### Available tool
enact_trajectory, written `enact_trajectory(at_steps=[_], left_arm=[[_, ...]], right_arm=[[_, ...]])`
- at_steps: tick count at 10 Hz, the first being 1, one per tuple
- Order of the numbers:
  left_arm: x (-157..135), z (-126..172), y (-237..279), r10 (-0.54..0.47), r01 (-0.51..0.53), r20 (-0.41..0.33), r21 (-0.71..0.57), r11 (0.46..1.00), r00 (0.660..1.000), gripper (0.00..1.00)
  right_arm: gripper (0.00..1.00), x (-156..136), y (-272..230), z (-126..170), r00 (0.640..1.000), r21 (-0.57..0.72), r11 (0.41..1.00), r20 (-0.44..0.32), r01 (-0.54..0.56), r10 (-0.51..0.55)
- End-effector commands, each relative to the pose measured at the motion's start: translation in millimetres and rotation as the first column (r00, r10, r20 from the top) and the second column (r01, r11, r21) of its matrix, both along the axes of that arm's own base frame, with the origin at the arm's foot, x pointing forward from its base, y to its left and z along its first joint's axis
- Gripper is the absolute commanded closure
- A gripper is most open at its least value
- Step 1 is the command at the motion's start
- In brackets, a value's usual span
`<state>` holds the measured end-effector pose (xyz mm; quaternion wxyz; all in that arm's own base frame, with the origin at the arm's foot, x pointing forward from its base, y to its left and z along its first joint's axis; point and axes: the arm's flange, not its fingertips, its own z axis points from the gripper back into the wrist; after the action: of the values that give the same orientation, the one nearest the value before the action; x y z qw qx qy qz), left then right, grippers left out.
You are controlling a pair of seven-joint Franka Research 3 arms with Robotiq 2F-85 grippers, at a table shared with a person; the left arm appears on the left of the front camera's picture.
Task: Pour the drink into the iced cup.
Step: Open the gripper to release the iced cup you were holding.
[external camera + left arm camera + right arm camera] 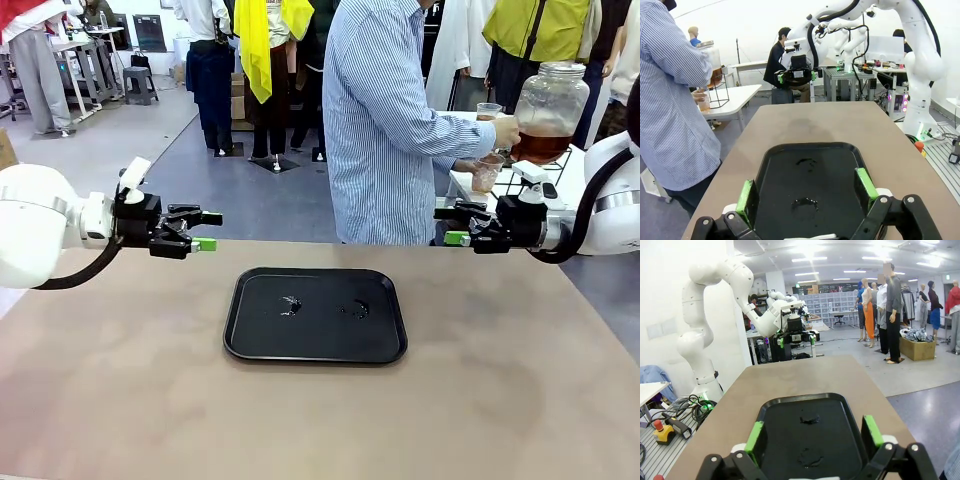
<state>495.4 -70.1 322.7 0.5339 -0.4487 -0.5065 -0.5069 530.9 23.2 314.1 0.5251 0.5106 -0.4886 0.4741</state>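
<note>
Tabletop of plain brown (120, 380) stretched across the front view, with a black rounded rectangular plastic tray (250, 340) at its middle, two small wet smears on the tray floor. The left gripper (207, 230) hung above the table's far left edge and the right gripper (452, 225) above its far right edge, both with green pads spread apart and nothing between them. Beyond the table a person in a blue-striped shirt (385, 120) stood turned toward a white side table, one hand (505, 130) on a large clear glass jar (552, 100) holding the amber-brown drink (540, 147), the other holding a clear plastic cup (487, 173) below it.

Left wrist view: the left gripper's (807, 192) fingers stood wide over the tray (840, 150); the jar (712, 60) stood at the far left by the striped sleeve (670, 100).

Right wrist view: the right gripper (814, 437) stood equally wide and empty above the tray (785, 405).
</note>
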Motion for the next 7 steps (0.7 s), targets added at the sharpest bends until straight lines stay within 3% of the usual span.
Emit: enact_trajectory(at_steps=[1, 7], left_arm=[[0.0, 0.9, -0.9, -0.001, 0.001, -0.006, -0.002, 1.0, 1.0, 0.0], [0.0, 0.9, -0.9, -0.001, 0.001, -0.006, -0.002, 1.0, 1.0, 0.0]], right_arm=[[0.0, 1.5, 0.9, 3.8, 1.0, -0.003, 1.0, -0.009, -0.011, 0.011], [0.0, 1.5, 0.9, 3.8, 1.0, -0.003, 1.0, -0.009, -0.011, 0.011]])
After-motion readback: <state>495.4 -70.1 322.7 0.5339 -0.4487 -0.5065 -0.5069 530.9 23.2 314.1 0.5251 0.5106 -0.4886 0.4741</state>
